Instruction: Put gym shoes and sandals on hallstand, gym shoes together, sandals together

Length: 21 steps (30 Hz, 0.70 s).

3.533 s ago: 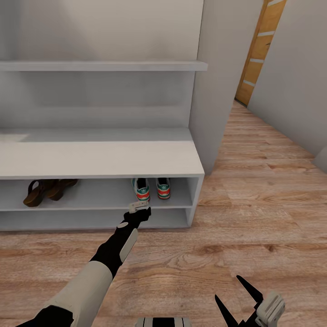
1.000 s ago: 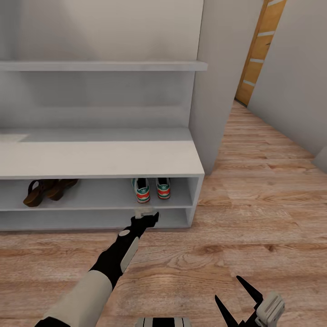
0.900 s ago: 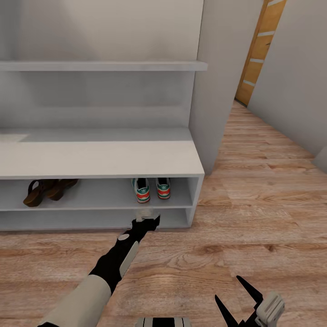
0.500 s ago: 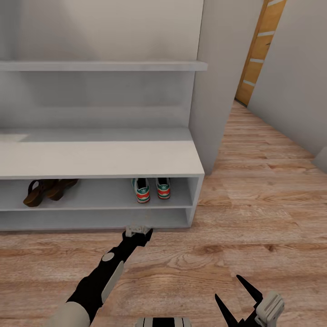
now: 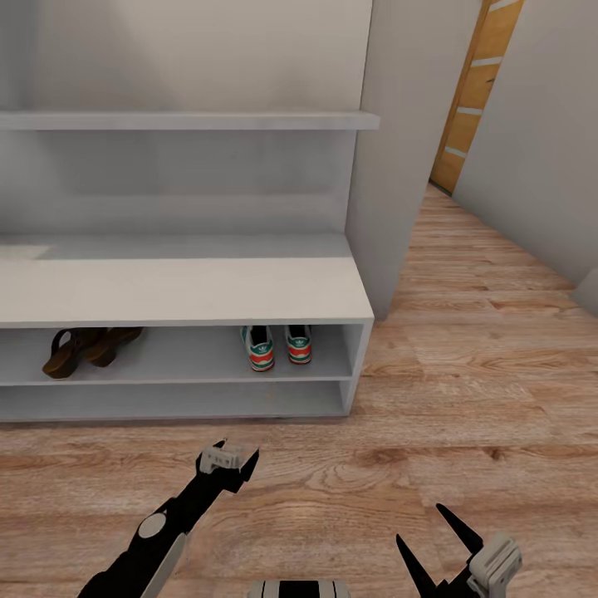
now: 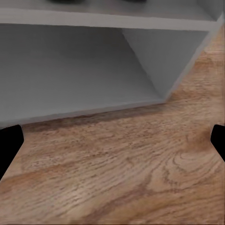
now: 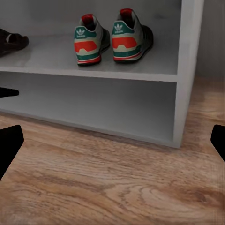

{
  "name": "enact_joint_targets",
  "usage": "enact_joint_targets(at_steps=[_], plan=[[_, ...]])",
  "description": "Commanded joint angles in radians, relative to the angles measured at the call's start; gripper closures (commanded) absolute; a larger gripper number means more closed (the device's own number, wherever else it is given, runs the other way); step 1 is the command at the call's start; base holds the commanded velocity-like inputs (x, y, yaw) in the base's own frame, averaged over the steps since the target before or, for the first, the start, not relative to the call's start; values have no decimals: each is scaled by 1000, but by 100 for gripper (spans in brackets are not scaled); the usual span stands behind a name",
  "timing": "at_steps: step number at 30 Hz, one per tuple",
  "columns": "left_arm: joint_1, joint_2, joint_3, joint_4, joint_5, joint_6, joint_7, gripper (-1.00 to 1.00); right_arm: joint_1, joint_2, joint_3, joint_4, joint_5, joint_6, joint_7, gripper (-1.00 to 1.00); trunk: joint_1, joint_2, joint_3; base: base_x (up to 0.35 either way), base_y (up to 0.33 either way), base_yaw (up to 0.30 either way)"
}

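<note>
Markings: each of the 2 gym shoes (image 7: pixel 111 37) is showing a white trefoil logo on its green heel tab, above an orange-red heel patch; no lettering is reading clearly.
Gym shoes, count: 2, standing side by side, heels facing outward, on the upper shoe tier of the hallstand (image 5: pixel 191 291), near its right end panel; they are sitting just beside each other, close but with a thin gap.
Sandals, count: 2 dark brown sandals (image 5: pixel 87 347) are lying next to each other on the same tier, toward its left end and well apart from the sneakers; in the right wrist view 1 dark toe is peeking in at the edge.
Hallstand: white-grey, with 1 thick flat top, 2 shoe tiers, 1 tall back panel and 1 high shelf; the lower tier is standing bare.
Corridor floor (image 5: pixel 465 399): wood-grain planks are running in front of the rack, with no shoe lying on them.
Left end effector (image 5: pixel 228 462): hovering low over the floor in front of the rack, below the sneakers, its fingers spread wide and gripping nothing.
Right end effector (image 5: pixel 432 544): hanging near the lower right of the head view, its 2 black fingers splayed apart and carrying nothing.
Door (image 5: pixel 477 91): 1 orange wooden door is showing down the corridor to the right.
</note>
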Motion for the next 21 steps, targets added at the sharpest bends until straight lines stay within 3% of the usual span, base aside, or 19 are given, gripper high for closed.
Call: enact_joint_targets(at_steps=[1, 13, 21], plan=[[15, 11, -1, -13, 0, -4, -4, -100, -1, 0, 0, 2, 0, 0, -3, -100, 0, 0, 0, 0, 0, 0], [67, 50, -4, -46, -1, -29, -67, -100, -2, 0, 0, 13, 5, 0, -31, -100, 0, 0, 0, 0, 0, 0], [81, 63, -4, -50, -1, -34, -111, -100, -18, 0, 0, 42, 7, 0, -50, -100, 0, 0, 0, 0, 0, 0]])
